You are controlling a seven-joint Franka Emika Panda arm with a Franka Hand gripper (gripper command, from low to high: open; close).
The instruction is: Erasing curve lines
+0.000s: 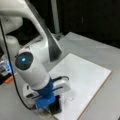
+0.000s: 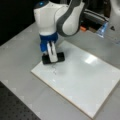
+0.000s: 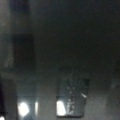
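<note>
**Eraser block held above the whiteboard beside the marker squiggle**

The curve lines [image 2: 53, 70], one short, thin, dark wavy marker squiggle, lie near the corner of the white rectangular board [image 2: 82, 80] closest to a front view's left. In a front view they also show faintly [image 1: 68, 99], just to the right of the eraser. They look largely intact, so the erasing appears barely begun or not yet started.

Just above the squiggle sits one black rectangular eraser block [image 2: 53, 58], held up off the board, near the marks but seemingly not yet over them. The white two-fingered gripper [image 2: 51, 53] of the white robot arm with a blue wrist collar [image 2: 48, 41] comes straight down onto the block. Its fingers are closed against the block's sides, clamping it.

To do this step well, the block should probably be kept flat and pressed evenly on the board, then drawn across the whole squiggle so no hump is missed; tilting it would likely leave streaks.

The board lies on a grey table [image 2: 20, 50]. Count: one squiggle, one eraser, one board, one arm. The wrist view is dark; a dim rectangular shape with pale glints shows low in it, but I cannot tell what it is.
</note>
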